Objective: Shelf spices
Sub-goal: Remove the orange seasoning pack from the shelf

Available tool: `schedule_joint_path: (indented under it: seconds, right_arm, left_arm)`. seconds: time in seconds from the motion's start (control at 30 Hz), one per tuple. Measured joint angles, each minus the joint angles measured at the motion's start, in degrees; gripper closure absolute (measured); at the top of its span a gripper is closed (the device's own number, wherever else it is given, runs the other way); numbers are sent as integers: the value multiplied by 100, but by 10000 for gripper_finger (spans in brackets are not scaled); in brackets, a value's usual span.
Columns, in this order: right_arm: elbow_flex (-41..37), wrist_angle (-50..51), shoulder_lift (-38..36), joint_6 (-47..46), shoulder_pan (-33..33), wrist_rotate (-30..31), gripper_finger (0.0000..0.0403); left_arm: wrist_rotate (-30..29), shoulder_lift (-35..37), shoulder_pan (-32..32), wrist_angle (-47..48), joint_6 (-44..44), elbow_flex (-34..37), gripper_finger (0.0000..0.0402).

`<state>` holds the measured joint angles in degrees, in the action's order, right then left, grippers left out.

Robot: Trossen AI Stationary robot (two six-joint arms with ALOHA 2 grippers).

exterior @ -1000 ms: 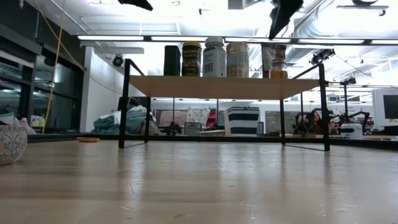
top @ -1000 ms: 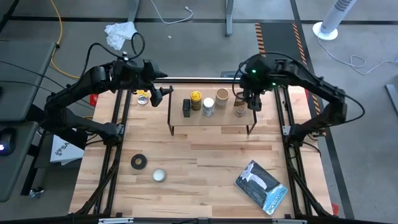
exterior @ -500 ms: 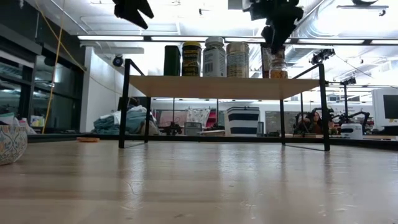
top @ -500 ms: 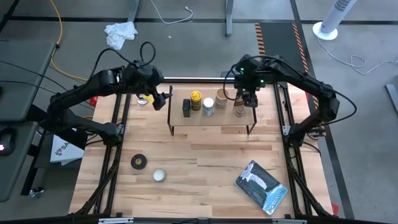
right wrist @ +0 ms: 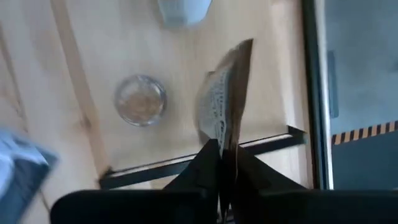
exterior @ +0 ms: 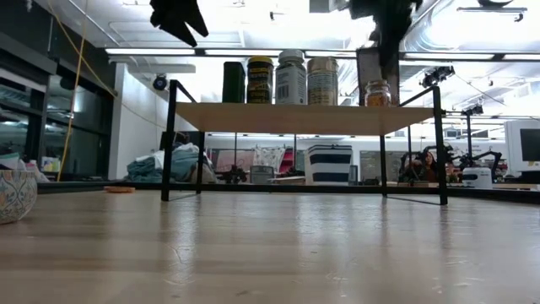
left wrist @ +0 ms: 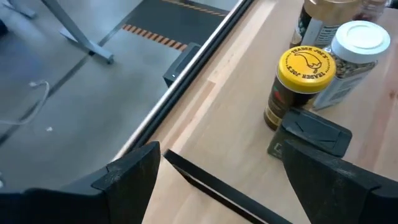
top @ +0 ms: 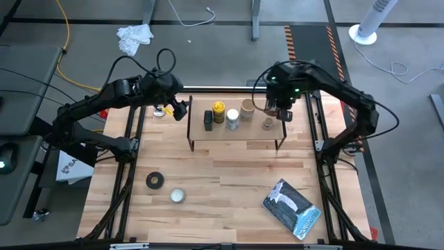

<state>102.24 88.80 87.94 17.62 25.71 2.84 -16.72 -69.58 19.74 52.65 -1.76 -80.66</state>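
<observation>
The shelf stands at the table's far middle. On its plank stand a dark bottle, a yellow-lidded jar, a white-capped bottle, a tan-lidded jar and a tiny brown-topped jar. My right gripper hovers over the shelf's right end, shut on the flat brown packet. My left gripper hangs open in the air beyond the shelf's left end, nothing between its fingers. My right gripper pinches one edge of the packet between its two fingers, coming from above and pointing down. The packet stands below the fingers, upright and edge-on to the wrist camera. Its lower end rests on the plank, beside the tiny jar.
A black tape roll and a small patterned bowl lie near left, and a blue-and-white bag lies near right. A tin sits under my left arm. Bare wood lies before the shelf.
My right gripper came down over the packet standing at the shelf's right end and shut on it. The tiny jar stayed in place. My left gripper has sunk a little beside the shelf's left end.
</observation>
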Motion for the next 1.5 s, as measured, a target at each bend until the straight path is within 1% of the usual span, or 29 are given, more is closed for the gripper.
schedule_joint_path:
  seconds: [0.13, 0.23, 0.3, 0.4, 0.5, 0.6, 0.77, 0.87, 1.0, 1.1, 1.2, 1.3, 1.5]
  right_arm:
    - [816, 128, -288, -1112, -289, -54, 398]
    - [1374, 119, -490, -2103, -715, -475, 400]
    - [1576, 113, -537, -2890, -1198, -555, 400]
    - [1498, 103, -517, -3985, -2120, -532, 401]
    - [1022, 111, -392, -5053, -3134, -476, 401]
    - [267, -115, -297, -5971, -4071, -459, 402]
    - [-1464, -990, -391, -7625, -5437, -441, 402]
    - [-2501, -1147, -604, -8629, -5952, -399, 402]
    - [-3740, -1151, -1103, -10035, -6291, 79, 402]
    - [-4466, -1352, -1645, -10767, -6348, 421, 402]
    - [-5065, -1848, -2002, -10911, -6349, 593, 403]
    - [-5492, -2018, -2177, -10931, -6349, 756, 403]
    - [-5883, -2018, -2173, -11026, -6349, 778, 400]
  left_arm:
    - [-146, 0, 38, -21, 284, 0, 71]
    - [-166, 0, 118, -29, 597, 1, 71]
    - [-154, 0, 206, -37, 800, 1, 71]
    - [13, 0, 396, -197, 995, 2, 71]
    - [485, 0, 598, -406, 940, 1, 71]
    - [821, 4, 732, -492, 847, 0, 71]
    - [864, 4, 736, -485, 643, 1, 71]
    - [774, 3, 720, -488, 489, 2, 71]
    - [504, 2, 666, -486, 49, 0, 71]
    - [388, 2, 600, -480, -245, 0, 71]
    - [294, 2, 497, -448, -412, 0, 71]
    - [148, 2, 377, -446, -415, 0, 71]
    - [-166, 0, 213, -406, -413, 1, 71]
